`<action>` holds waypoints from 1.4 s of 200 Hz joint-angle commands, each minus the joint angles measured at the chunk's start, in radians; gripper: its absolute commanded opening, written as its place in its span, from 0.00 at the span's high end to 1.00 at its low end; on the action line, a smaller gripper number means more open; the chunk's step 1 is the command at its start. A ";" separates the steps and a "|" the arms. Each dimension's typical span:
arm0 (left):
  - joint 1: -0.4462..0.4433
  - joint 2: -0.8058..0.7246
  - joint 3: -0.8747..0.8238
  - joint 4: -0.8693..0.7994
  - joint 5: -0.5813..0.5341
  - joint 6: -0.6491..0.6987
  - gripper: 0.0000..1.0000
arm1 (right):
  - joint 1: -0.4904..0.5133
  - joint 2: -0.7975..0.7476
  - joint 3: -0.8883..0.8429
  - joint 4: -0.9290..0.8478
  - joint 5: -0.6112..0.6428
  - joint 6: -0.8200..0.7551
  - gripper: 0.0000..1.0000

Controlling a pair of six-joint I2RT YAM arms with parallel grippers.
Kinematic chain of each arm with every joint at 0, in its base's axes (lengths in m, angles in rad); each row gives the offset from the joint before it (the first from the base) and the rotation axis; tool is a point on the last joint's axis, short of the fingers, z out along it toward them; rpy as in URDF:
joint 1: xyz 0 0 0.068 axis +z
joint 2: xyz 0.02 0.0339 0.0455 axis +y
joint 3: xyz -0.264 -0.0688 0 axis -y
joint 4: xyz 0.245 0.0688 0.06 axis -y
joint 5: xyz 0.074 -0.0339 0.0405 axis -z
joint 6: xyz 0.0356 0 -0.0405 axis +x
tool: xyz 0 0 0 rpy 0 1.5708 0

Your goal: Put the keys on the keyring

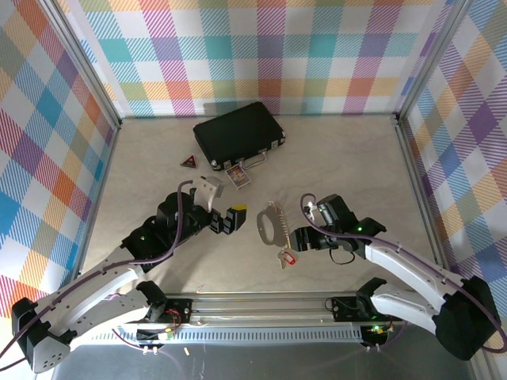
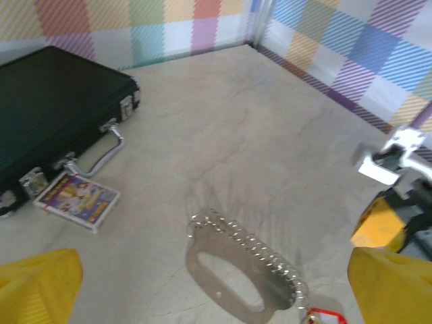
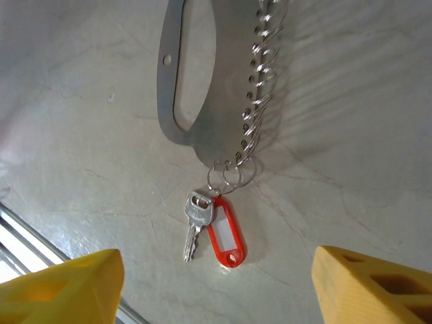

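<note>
- Our left gripper [image 1: 228, 219] and right gripper [image 3: 216, 287] both gape wide, empty.
- The key [image 3: 194, 221] looks linked to the keyring [image 3: 202, 142], midway along the worktop's [image 1: 348, 158] near edge.
- We'd lift the right gripper straight up, snagging nothing.

No text can be read — the picture card [image 2: 75, 197] carries print too blurred to make out.

The keyring [image 1: 270, 224] lies centrally on the worktop [image 1: 348, 158]; the keys [image 1: 283, 257] lie at its near end, touching its chain [image 3: 258, 108]. The case [image 1: 238, 134] sits behind, the card [image 1: 238, 176] just before it, the badge [image 1: 188, 161] left of the card.
</note>
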 commanded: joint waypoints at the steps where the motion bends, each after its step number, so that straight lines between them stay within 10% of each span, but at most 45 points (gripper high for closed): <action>1: -0.004 -0.030 0.029 -0.053 -0.100 0.021 0.00 | 0.002 -0.053 0.025 -0.028 0.088 -0.011 0.20; 33: 0.003 -0.049 0.014 -0.085 -0.189 0.047 0.00 | 0.001 -0.118 0.039 -0.037 0.163 -0.034 0.00; 280: 0.383 -0.019 -0.287 0.120 -0.561 -0.066 0.00 | -0.248 -0.373 -0.143 0.281 0.748 -0.241 0.01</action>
